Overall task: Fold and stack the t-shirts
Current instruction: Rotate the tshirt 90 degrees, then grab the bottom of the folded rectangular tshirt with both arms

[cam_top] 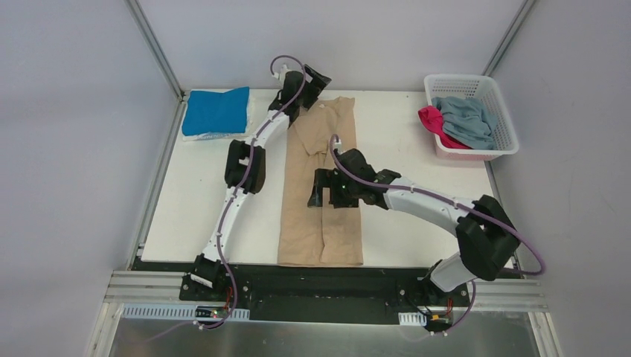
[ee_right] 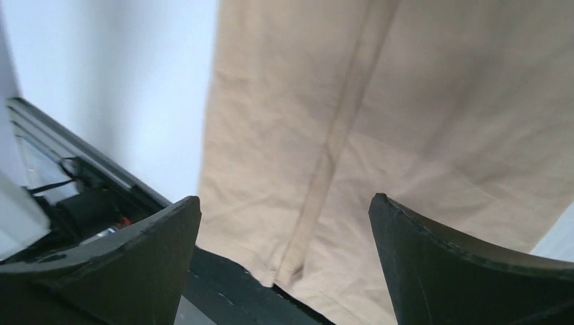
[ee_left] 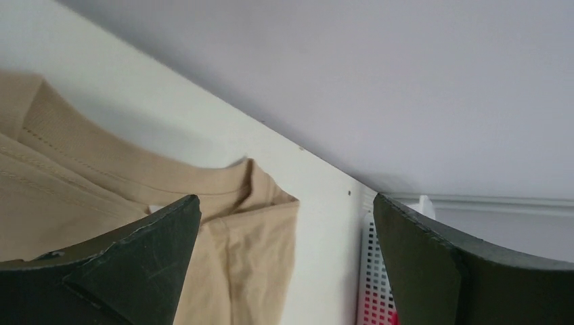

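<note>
The tan t-shirt [cam_top: 321,186] lies down the middle of the table, its sides folded in to a long strip, collar at the far end, hem at the near edge. My left gripper [cam_top: 316,80] is open and empty above the collar [ee_left: 203,183]. My right gripper [cam_top: 321,195] is open and empty over the shirt's middle; its wrist view shows the hem [ee_right: 298,271] below it. A folded bright blue t-shirt [cam_top: 216,111] lies at the far left. The grey-blue t-shirt [cam_top: 467,119] and the magenta-pink t-shirt [cam_top: 435,123] are bunched in the basket.
The white lattice basket [cam_top: 476,155] stands at the far right; a bit of it shows in the left wrist view [ee_left: 369,271]. Grey walls close in the table on three sides. A black rail [cam_top: 320,286] runs along the near edge.
</note>
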You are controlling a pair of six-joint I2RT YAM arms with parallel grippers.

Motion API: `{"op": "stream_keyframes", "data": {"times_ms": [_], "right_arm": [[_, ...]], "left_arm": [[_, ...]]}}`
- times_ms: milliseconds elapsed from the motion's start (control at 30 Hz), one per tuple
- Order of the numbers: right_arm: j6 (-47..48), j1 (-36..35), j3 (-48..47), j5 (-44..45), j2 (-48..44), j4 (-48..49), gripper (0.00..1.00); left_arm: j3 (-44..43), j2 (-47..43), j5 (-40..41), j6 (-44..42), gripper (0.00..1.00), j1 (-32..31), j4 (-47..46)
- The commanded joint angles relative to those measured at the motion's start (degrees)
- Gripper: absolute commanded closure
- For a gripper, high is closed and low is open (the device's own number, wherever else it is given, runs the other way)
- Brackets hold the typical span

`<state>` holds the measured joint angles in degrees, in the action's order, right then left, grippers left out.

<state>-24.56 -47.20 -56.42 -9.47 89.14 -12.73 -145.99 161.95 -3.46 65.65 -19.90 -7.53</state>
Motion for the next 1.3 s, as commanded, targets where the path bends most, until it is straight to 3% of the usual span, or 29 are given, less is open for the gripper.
{"op": "stream_keyframes", "data": {"times_ms": [0, 133, 233, 333, 500, 633, 733, 867, 1000, 1267], "right_arm": [[0.27, -0.33, -3.77, 3.65, -7.46, -1.21, 0.01], [-1.62, -0.29, -1.86, 6.66, -12.81, -5.2, 0.01], [-3.87, -0.05, 1.82, 8.93, -17.83, -9.0, 0.01], [-8.16, 1.14, 7.43, 8.77, -23.33, -10.64, 0.01], [-14.29, 3.92, 16.95, 1.63, -29.33, -11.31, 0.01], [-16.46, 3.92, 22.08, -2.34, -32.82, -12.25, 0.01], [-19.22, 3.36, 26.06, -4.61, -35.12, -10.99, 0.01], [-22.85, 2.77, 30.39, -7.5, -36.11, -9.05, 0.04], [-25.13, 1.66, 33.07, -7.76, -36.69, -8.01, 0.13], [-27.81, 1.16, 36.03, -8.22, -35.47, -3.78, 0.36]], "left_arm": [[3.55, -19.41, -3.05, -12.04, 0.01, -0.81, -0.56], [8.21, -28.72, -8.99, -17.25, 0.01, -0.84, 3.72], [16.69, -37.95, -14.95, -21.52, 0.01, -0.95, 9.27], [34.18, -53.26, -15.89, -25.95, 0.01, -1.78, 14.25], [74.41, -79.39, -3.51, -26.78, 0.01, -6.3, 16.56], [94.31, -95.18, 4.75, -20.42, 0.01, -12.61, 20.92], [105.58, -104.94, 3.65, -13.93, 0.0, -15.66, 23.7], [115.02, -114.8, -2.46, -7.79, 0.0, -18.44, 29.93], [120.89, -118.81, -5.75, -4.0, 0.02, -21.82, 35.44], [126.21, -116.15, -8.64, -0.58, 0.29, -25.61, 35.47]]}}
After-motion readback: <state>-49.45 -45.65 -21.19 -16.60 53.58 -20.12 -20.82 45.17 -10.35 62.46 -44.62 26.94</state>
